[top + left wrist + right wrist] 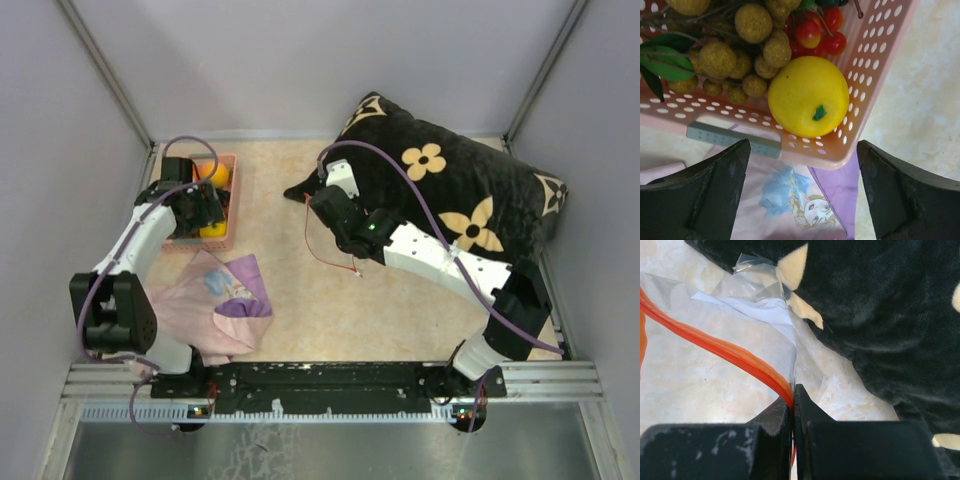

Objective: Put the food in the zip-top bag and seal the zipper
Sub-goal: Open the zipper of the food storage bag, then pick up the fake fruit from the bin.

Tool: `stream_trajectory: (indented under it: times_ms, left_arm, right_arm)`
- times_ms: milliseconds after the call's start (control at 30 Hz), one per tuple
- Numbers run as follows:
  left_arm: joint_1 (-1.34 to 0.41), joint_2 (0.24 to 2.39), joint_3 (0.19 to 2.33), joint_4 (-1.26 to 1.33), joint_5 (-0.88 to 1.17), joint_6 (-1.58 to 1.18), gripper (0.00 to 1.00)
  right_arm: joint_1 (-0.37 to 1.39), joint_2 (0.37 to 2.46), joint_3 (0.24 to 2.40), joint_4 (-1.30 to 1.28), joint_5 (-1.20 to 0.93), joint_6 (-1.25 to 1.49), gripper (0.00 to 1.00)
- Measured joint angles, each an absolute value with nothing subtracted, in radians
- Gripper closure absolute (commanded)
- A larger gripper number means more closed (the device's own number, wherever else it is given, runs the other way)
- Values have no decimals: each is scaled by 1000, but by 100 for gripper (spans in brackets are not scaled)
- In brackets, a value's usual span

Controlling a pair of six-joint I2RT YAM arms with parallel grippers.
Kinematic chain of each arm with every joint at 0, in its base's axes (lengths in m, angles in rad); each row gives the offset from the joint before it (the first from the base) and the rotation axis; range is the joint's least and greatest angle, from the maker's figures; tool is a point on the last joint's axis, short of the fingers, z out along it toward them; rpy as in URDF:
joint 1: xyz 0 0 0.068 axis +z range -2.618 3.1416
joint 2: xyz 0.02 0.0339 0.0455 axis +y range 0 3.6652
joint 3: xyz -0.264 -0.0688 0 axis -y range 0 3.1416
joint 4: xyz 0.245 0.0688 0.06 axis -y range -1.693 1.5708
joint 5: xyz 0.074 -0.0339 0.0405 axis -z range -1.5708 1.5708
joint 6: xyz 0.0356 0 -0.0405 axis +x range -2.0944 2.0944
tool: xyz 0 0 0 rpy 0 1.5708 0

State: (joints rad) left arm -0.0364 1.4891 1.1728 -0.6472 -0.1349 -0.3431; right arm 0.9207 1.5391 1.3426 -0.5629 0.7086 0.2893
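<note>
The food lies in a pink basket (875,75) at the back left: a yellow round fruit (809,96), an olive-brown bunch (740,55) and small red fruits (815,32). My left gripper (802,150) hangs open just above the basket's near corner with nothing between its fingers. The clear zip-top bag (740,320) hangs from my right gripper beside the pillow. Its orange-red zipper (730,352) runs into my right gripper (793,392), which is shut on the strip. From above, the strip (312,245) trails thinly below the right gripper (322,198).
A black pillow with cream flowers (450,190) fills the back right, close to the right gripper. A pink-purple printed cloth (225,300) lies folded in front of the basket (229,236), under the left fingers. Grey walls close three sides.
</note>
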Motion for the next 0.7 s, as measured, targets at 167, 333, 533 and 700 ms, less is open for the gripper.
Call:
stream_trajectory:
  times_ms: [167, 333, 533, 700]
  left_arm:
    - [-33, 1593, 1251, -648, -146, -296, 12]
    - [-27, 1715, 1320, -649, -137, -275, 15]
    - [-26, 1805, 1341, -647, -106, -268, 14]
    - [-19, 1809, 1342, -645, -79, -270, 11]
  right_arm:
    - [921, 1539, 1342, -561, 706, 289, 100]
    - [920, 1539, 1336, -559, 705, 289, 100]
    - [920, 1539, 1328, -556, 700, 289, 100]
    - [920, 1539, 1322, -553, 695, 289, 100]
